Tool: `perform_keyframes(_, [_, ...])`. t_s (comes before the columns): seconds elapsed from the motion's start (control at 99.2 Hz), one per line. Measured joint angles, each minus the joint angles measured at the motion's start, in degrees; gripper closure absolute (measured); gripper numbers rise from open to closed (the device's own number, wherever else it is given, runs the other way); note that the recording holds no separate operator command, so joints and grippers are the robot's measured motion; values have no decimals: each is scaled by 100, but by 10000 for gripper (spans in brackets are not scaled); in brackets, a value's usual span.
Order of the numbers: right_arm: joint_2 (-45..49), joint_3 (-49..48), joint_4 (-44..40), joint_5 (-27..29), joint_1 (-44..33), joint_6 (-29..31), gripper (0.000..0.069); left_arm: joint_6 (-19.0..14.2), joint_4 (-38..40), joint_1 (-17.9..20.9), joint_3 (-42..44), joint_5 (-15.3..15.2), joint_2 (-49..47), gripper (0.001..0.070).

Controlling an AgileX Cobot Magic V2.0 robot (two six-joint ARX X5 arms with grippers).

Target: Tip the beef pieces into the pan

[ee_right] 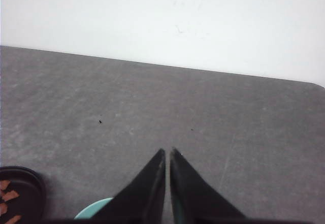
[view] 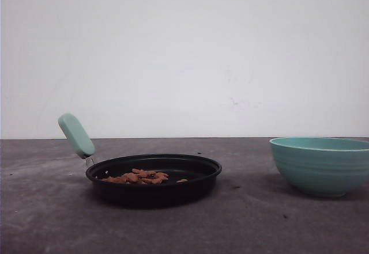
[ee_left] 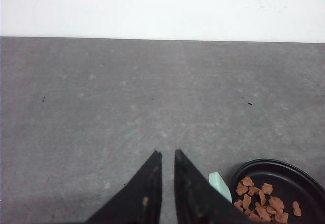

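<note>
Beef pieces (view: 138,177), small orange-brown chunks, lie in the shallow black frying pan (view: 154,186).
Left pincer (ee_left: 167,154) and right pincer (ee_right: 167,151) hover nearly closed, gripping nothing, above the grey counter (view: 46,219).

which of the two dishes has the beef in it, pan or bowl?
The pan: shallow, black, mint-green handle, on the left in the front view, beef pieces heaped inside. The teal bowl on the right is deeper; its inside isn't visible.
</note>
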Motion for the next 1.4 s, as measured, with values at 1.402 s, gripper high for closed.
perform_keyframes(1.402, [-2697,-3574,-378,212,-955,522,684,0,15,0,0,-15,-15,692])
